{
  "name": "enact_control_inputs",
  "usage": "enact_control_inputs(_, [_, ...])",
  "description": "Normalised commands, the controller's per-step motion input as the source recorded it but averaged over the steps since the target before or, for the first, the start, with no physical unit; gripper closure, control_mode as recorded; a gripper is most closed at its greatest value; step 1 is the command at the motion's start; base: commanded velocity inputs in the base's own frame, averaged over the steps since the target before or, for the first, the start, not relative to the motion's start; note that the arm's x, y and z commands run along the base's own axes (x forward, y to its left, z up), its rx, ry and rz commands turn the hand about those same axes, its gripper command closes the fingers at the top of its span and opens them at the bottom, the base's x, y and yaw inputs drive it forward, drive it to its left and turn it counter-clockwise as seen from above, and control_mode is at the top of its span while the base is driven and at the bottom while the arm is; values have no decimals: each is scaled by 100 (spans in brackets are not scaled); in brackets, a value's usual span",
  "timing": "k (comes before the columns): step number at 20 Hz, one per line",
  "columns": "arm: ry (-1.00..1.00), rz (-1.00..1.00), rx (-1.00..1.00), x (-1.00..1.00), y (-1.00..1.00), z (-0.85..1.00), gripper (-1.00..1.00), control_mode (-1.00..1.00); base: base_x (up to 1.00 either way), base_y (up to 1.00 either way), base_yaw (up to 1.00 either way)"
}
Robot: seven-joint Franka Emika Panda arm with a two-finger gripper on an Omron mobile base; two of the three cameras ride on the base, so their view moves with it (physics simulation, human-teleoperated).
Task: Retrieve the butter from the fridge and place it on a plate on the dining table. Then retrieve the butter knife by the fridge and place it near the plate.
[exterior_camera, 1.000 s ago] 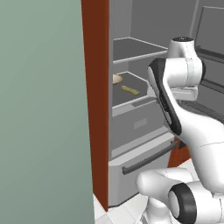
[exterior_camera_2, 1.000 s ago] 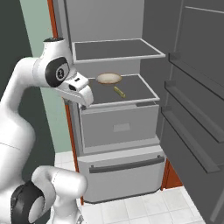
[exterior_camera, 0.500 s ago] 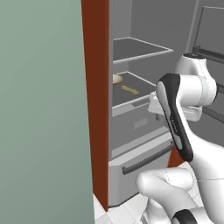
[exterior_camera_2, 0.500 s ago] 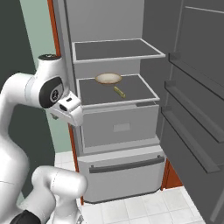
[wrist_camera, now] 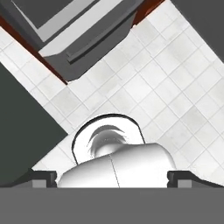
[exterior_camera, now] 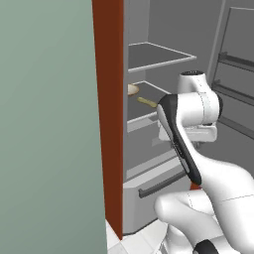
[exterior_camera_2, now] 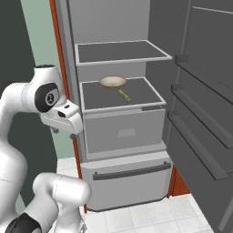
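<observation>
The fridge (exterior_camera_2: 125, 132) stands open in front of me. On its second shelf lies the butter (exterior_camera_2: 124, 95) (exterior_camera: 147, 102), a small pale yellow-olive stick beside a tan round item (exterior_camera_2: 113, 82). My gripper (exterior_camera_2: 63, 133) hangs to the left of the fridge drawers, below shelf height and well clear of the butter. It points down at the floor. In the hand view the gripper (wrist_camera: 112, 177) is open, its two fingertips (wrist_camera: 43, 177) far apart with nothing between them. The plate, the dining table and the butter knife are out of view.
The open fridge door (exterior_camera_2: 200, 113) with its racks stands on the right. A red-brown panel (exterior_camera: 106, 99) and a green wall (exterior_camera: 44, 124) bound the left side. The bottom drawer (exterior_camera_2: 132, 172) has a bar handle. White floor tiles (wrist_camera: 166, 87) lie below.
The hand has dropped from shelf height to drawer height and drawn back to the left, away from the butter. The gripper stays open. The butter has not moved.
</observation>
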Motion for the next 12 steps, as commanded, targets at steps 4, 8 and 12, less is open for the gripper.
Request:
enact_control_inputs(4, [7, 8, 0, 3, -11, -35, -100, -100, 0, 0, 0])
enact_control_inputs(8, [2, -4, 0, 0, -4, -3, -100, -100, 0, 0, 0])
enact_control_inputs(12, [0, 0, 0, 0, 0, 0, -100, -100, 0, 0, 0])
